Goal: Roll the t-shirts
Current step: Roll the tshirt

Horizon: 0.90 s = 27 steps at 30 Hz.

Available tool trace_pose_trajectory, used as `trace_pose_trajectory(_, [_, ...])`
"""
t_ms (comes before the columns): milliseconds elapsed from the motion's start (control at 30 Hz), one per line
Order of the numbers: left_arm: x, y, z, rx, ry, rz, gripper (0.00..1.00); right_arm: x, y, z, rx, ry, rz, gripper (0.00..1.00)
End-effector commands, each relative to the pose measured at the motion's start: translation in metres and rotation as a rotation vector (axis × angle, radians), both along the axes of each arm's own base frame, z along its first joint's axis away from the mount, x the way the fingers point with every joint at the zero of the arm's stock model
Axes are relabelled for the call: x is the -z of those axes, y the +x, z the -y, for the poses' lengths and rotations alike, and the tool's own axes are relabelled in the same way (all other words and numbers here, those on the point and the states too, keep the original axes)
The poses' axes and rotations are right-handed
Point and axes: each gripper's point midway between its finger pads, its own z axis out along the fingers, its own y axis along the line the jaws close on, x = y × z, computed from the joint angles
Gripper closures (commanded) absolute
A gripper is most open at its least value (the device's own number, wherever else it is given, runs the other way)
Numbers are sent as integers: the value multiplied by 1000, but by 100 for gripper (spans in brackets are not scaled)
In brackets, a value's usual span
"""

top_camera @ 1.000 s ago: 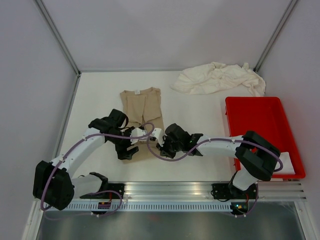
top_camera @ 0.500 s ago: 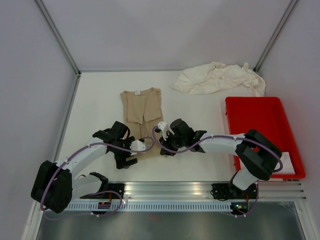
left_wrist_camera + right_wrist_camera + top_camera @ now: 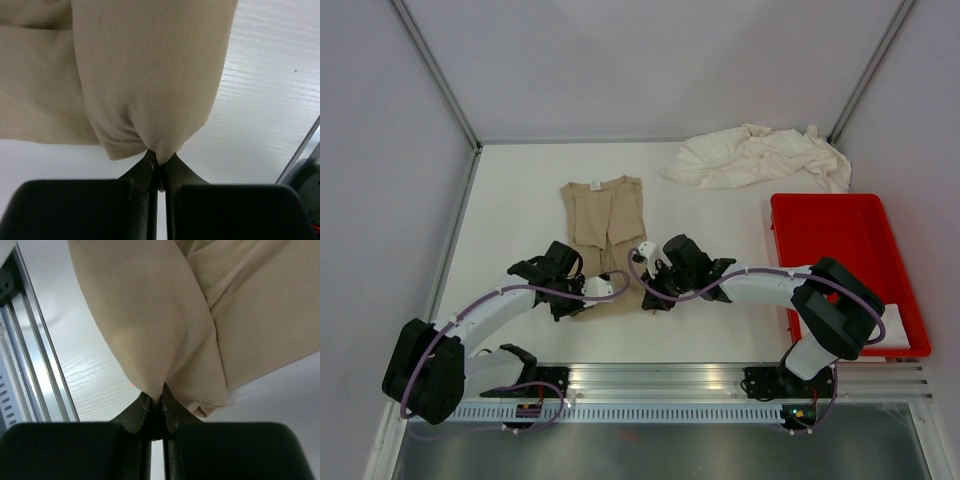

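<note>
Left gripper (image 3: pixel 157 162): fingers pressed together, pinching the near hem of the tan t-shirt (image 3: pixel 150 75). Right gripper (image 3: pixel 154 399): fingers likewise closed on the same hem. Gripping both hem corners raises a loop of cloth, judged to be the start of the first roll turn. The shirt, folded into a narrow strip, lies on the tabletop (image 3: pixel 520 200) left of the red tray (image 3: pixel 825 198). Cream-white t-shirts (image 3: pixel 755 158) lie heaped beyond the tray's far edge. No label or writing is legible.

The folded tan cotton t-shirt (image 3: pixel 150 75) is matt, finely woven cloth. The white table (image 3: pixel 270 100) shows a faint wood-like grain. At three o'clock the red plastic tray (image 3: pixel 835 255) looks smooth and glossy. The crumpled cream-white t-shirts (image 3: pixel 755 158) at one o'clock are matt cloth.
</note>
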Motion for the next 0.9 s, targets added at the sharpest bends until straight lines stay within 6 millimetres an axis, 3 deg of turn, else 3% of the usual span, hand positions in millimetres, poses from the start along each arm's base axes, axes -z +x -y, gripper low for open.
trace_pose_trajectory(0, [-13, -4, -1, 106, 13, -4, 98, -8, -9, 1, -68, -3, -27, 96])
trace_pose_trajectory(233, [-28, -64, -15, 315, 34, -278, 98, -9, -53, 12, -225, -2, -184, 96])
trace_pose_trajectory(367, [-36, -75, -11, 348, -26, -349, 98, -5, -68, 14, -264, 19, -262, 93])
trace_pose_trajectory(500, [-32, -60, -18, 291, -45, -393, 98, 3, -51, 9, -228, 3, -304, 88])
trace_pose_trajectory(600, [-34, -37, -14, 215, -84, -426, 98, 6, -17, 9, -129, -13, -282, 63])
trace_pose_trajectory(667, [-30, -16, -9, 153, -86, -432, 98, 8, 6, 11, -29, -13, -251, 61])
trace_pose_trajectory(733, [-31, -10, -6, 91, -97, -466, 98, 1, 24, 15, 44, 31, -229, 60])
trace_pose_trajectory(867, [-22, -13, -5, 54, -95, -530, 98, -3, 36, 17, 131, 72, -204, 59])
